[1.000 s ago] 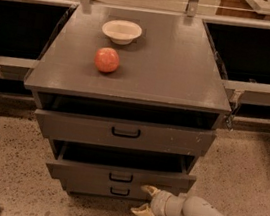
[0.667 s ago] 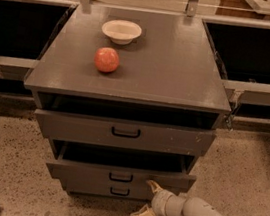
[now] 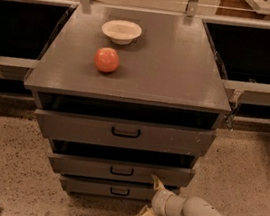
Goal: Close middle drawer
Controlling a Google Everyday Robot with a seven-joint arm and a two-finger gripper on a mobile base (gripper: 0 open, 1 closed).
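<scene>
Hand spread apart at the middle drawer front; I see it jutting out, part of the push left.

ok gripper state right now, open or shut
Gripper: open, holding nothing, in front of the right end of the middle drawer.

The middle drawer, grey with a low front panel and a small black handle at its centre, is seen pulled partly out, level, between the taller top front and the narrower bottom front. The end effector is held at its lower right, fingers spread, the upper one against the panel.
</scene>
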